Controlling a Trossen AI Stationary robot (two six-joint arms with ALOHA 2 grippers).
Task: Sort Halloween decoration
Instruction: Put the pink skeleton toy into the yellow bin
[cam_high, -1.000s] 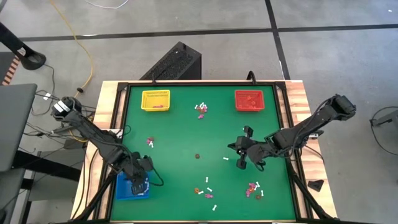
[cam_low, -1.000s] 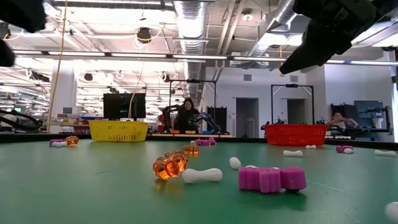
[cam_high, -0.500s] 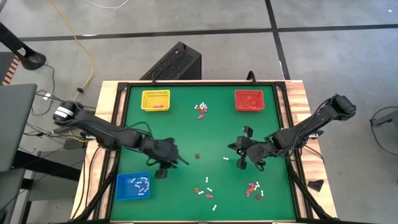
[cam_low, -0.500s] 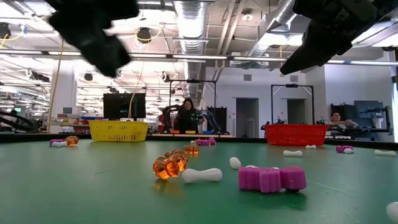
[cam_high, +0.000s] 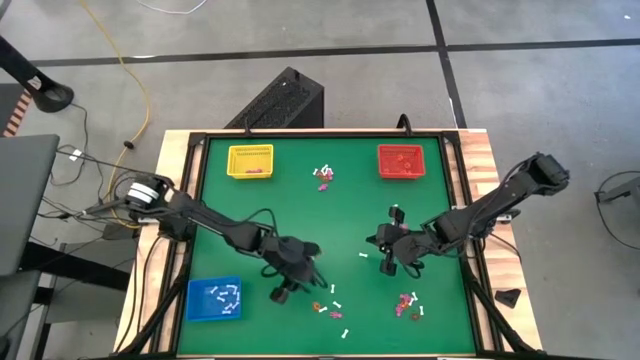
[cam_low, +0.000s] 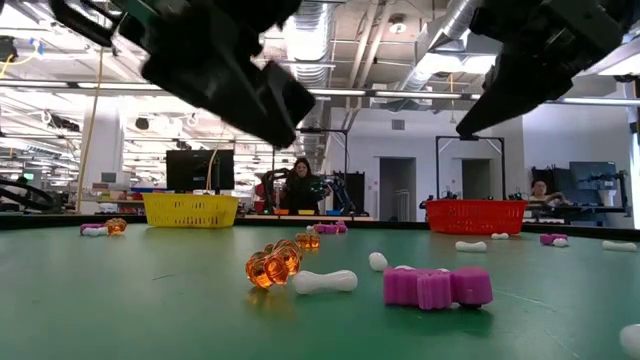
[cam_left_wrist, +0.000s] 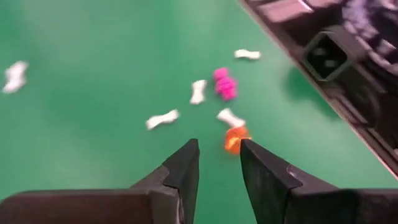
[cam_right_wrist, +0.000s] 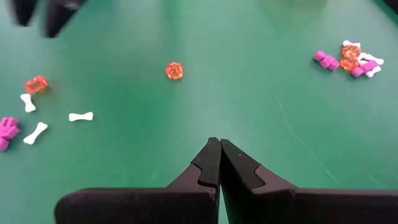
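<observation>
Green table (cam_high: 300, 215). Left gripper (cam_high: 305, 283) hovers with fingers narrowly parted, empty, above a cluster of trinkets (cam_high: 330, 305) near the table's front edge. Right gripper (cam_high: 388, 264) hangs pinched together, empty, mid-table; more trinkets (cam_high: 408, 303) lie below it.

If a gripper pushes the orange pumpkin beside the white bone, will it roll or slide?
The orange pumpkin looks rounded and ribbed, so it would probably roll. It seems hard, glossy plastic, so likely slippery. Being tiny, it is probably light.
</observation>
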